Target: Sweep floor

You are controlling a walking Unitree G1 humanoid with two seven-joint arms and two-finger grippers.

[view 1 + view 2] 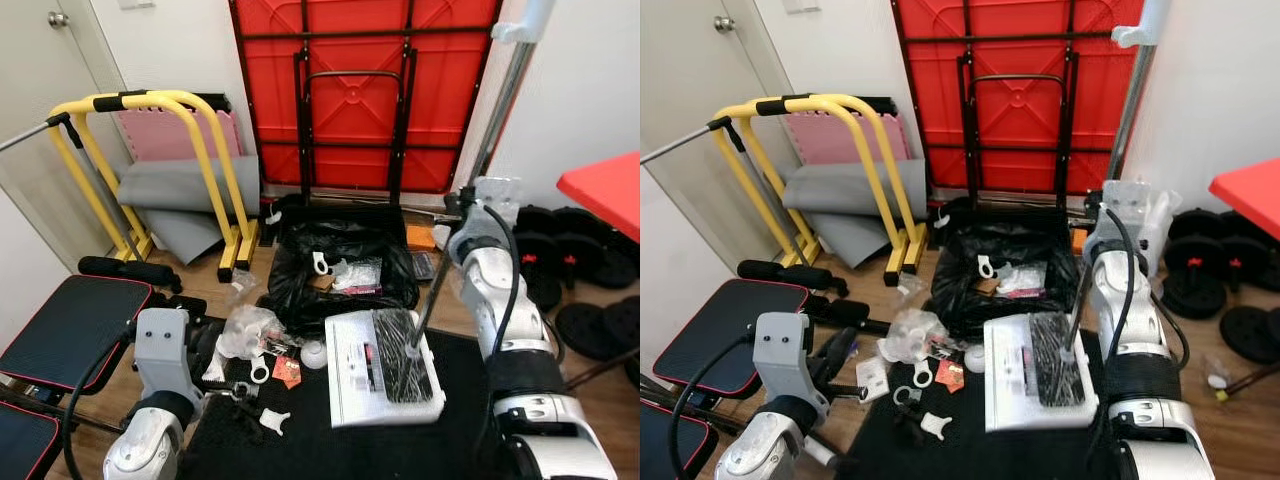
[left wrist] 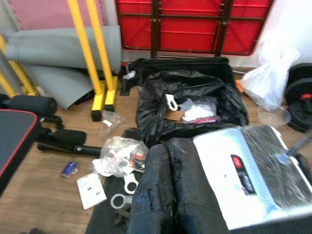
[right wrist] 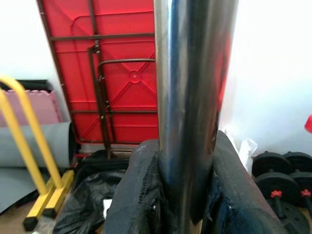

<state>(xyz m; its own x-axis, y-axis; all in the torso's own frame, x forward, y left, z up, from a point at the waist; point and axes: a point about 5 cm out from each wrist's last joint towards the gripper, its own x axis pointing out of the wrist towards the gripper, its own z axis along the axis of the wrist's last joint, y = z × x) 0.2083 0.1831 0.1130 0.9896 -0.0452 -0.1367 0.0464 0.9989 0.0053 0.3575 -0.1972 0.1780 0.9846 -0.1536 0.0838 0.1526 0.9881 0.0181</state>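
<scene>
I have the right gripper (image 3: 187, 195) clamped on the shiny metal broom handle (image 1: 497, 110), one black finger on each side of the pole, so the broom stays steady while its head works below. The handle runs up past the folded red table (image 1: 365, 90) against the wall. The dark broom bristles (image 1: 400, 368) rest on the white dustpan (image 1: 350, 385), which lies flat on the black mat (image 1: 300, 440) just in front of the open black trash bag (image 1: 300, 290). I judge this placing is on purpose: rubbish collected on the pan can go directly into the bag behind it.

The left gripper (image 2: 168, 195) has its two fingers pressed together, holding nothing, and it hovers low over the litter: white plastic rings (image 1: 259, 372), crumpled clear wrap (image 1: 248, 328) and a red scrap (image 1: 287, 369) near the mat edge. These pieces are not yet swept, so I think the work is only partly done
</scene>
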